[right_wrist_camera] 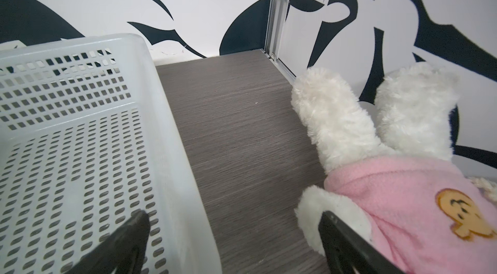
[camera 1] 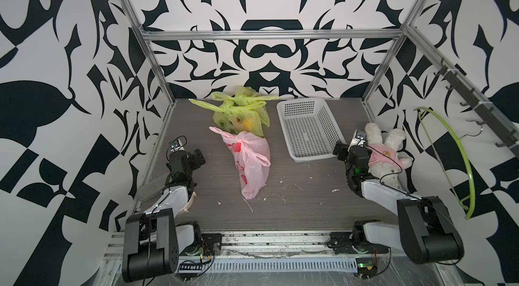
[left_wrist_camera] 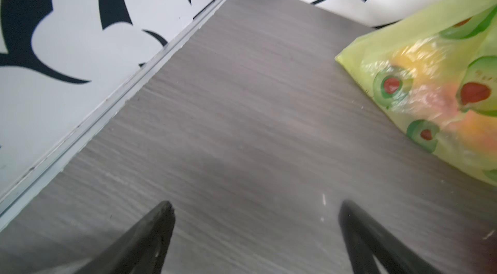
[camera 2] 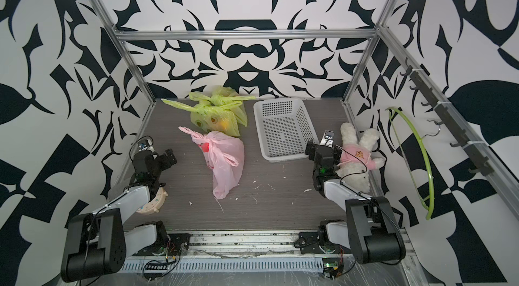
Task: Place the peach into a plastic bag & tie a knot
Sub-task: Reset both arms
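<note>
A knotted green plastic bag (camera 1: pixel 241 119) (camera 2: pixel 216 119) lies at the back of the table, with another green bag (camera 1: pixel 247 93) behind it. Through its film (left_wrist_camera: pixel 403 52) shows an orange-pink fruit (left_wrist_camera: pixel 443 100), the peach as far as I can tell. A knotted pink plastic bag (camera 1: pixel 252 163) (camera 2: pixel 224 163) lies mid-table with something red inside. My left gripper (camera 1: pixel 196 156) (left_wrist_camera: pixel 255 208) hovers open over bare table, left of the pink bag. My right gripper (camera 1: pixel 341 149) (right_wrist_camera: pixel 234 216) is open and empty between the basket and the plush toy.
A white perforated basket (camera 1: pixel 309 130) (right_wrist_camera: pixel 166 114) stands at the back right. A white plush rabbit in pink (camera 1: pixel 384 152) (right_wrist_camera: pixel 336 124) lies by the right wall. A green hanger (camera 1: pixel 460 158) hangs on the right wall. A round pinkish object (camera 2: pixel 153 203) sits under the left arm.
</note>
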Controlling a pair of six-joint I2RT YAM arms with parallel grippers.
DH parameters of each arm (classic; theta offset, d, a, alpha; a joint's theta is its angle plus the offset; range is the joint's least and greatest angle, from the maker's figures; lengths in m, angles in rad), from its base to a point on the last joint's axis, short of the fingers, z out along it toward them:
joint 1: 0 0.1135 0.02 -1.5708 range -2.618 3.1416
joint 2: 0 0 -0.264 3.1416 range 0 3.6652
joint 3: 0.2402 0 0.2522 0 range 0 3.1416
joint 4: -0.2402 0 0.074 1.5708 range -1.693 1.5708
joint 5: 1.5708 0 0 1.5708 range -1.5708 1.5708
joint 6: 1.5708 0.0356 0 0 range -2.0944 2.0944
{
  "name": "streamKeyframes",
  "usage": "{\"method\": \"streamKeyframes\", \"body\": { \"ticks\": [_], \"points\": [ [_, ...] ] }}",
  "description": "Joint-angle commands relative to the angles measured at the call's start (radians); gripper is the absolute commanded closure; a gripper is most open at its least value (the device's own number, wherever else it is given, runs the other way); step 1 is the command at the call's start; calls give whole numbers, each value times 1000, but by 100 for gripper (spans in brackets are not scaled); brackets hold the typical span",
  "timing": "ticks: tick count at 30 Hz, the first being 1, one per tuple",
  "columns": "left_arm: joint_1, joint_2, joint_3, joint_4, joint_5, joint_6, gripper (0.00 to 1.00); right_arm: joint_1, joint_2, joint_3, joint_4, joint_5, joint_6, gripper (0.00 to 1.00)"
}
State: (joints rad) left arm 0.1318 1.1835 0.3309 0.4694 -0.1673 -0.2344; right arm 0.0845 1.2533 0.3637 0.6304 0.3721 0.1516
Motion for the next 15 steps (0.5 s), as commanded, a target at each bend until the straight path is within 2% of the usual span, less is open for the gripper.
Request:
{"method": "streamKeyframes", "body": {
  "ticks": [1,3,8,11,15],
  "points": [
    [5,24,4,84,21,3,1,-4,-37,62,-32,-39,-34,1],
    [4,42,10,100,29,10,1,-16,-49,108,-60,-36,-37,1],
    [4,66,21,119,52,18,1,-122,-18,222,-188,-33,-46,1],
    [6,71,19,130,59,18,1,-213,17,234,-257,-41,-23,1],
    [8,74,20,135,62,16,1,-265,50,206,-278,-69,-60,1]
  ]
}}
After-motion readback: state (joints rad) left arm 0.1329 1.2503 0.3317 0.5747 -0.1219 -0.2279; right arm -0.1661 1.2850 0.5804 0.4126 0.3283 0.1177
